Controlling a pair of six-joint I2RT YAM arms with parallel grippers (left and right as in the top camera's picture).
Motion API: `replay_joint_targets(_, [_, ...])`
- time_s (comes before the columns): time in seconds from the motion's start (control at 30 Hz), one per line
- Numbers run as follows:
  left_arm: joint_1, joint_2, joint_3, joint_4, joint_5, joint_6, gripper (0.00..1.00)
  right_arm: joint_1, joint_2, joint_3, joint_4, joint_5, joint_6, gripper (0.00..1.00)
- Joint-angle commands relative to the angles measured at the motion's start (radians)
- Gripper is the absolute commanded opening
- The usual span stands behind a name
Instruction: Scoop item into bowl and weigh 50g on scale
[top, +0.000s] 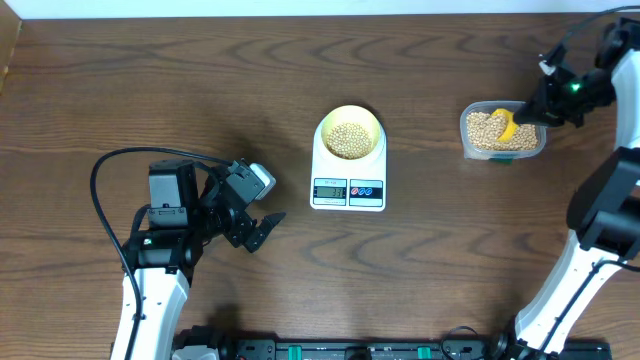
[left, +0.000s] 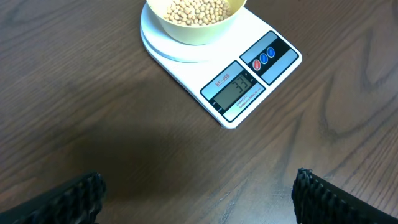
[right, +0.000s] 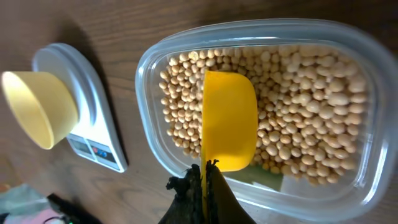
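The pale yellow bowl (top: 349, 133) stands on the white scale (top: 348, 192) at the table's middle and holds tan beans (left: 196, 10). The scale's display (left: 237, 91) seems to read 33. My right gripper (right: 205, 177) is shut on the handle of a bright yellow scoop (right: 229, 118), whose cup rests in the beans (right: 311, 112) of a clear plastic tub (top: 502, 132) at the right. My left gripper (top: 262, 228) is open and empty, well above the table to the left of the scale; its fingers show at the bottom corners of the left wrist view (left: 199, 199).
A black cable (top: 110, 170) loops round the left arm. The table's back edge (top: 300, 12) runs along the top, and a black rail (top: 340, 350) lies at the front edge.
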Motion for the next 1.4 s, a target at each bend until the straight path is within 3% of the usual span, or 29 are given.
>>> replay_joint_targets(0.0, [-0.002,0.0,0.004,0.001,-0.005,0.01,0.98,-0.031,0.018,-0.001,-0.016,-0.091,-0.048,0.01])
replay_joint_targets(0.47, [-0.002,0.0,0.004,0.001,-0.005,0.01,0.97,-0.086,0.018,-0.001,-0.032,-0.183,-0.098,0.01])
replay_joint_targets(0.87, [-0.002,0.0,0.004,0.001,-0.005,0.01,0.97,-0.172,0.018,-0.001,-0.136,-0.22,-0.253,0.01])
replay_joint_targets(1.37, [-0.002,0.0,0.004,0.001,-0.005,0.01,0.98,-0.188,0.019,-0.001,-0.171,-0.318,-0.335,0.01])
